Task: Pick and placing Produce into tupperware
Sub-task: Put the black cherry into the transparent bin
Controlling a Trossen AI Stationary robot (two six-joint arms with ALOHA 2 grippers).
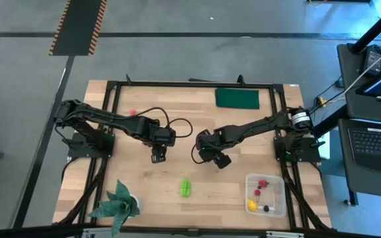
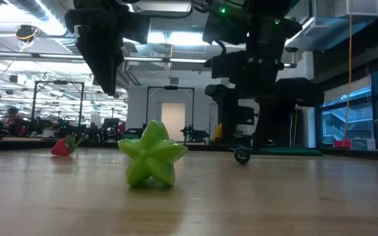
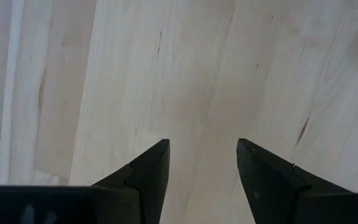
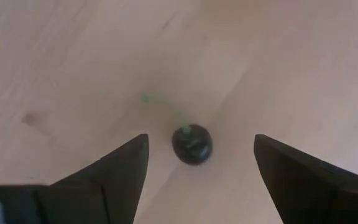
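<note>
Mid-desk, right gripper (image 4: pixel 201 155) spread wide over dark berry (image 4: pixel 192 144), nothing grasped; next: lower, clench, carry to tupperware (image 1: pixel 280 187).

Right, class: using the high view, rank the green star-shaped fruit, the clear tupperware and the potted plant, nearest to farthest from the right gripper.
1. Green star-shaped fruit, just left-front of the right gripper.
2. Clear tupperware, at the front-right corner.
3. Potted plant, at the front-left corner.

Bright, even overhead light fills the workshop; ceiling strips glare in the low view, silhouetting both arms. The green star-shaped fruit (image 2: pixel 151 154) is sharp, the background soft. The dark cherry (image 4: pixel 192 144) appears blurred.
</note>
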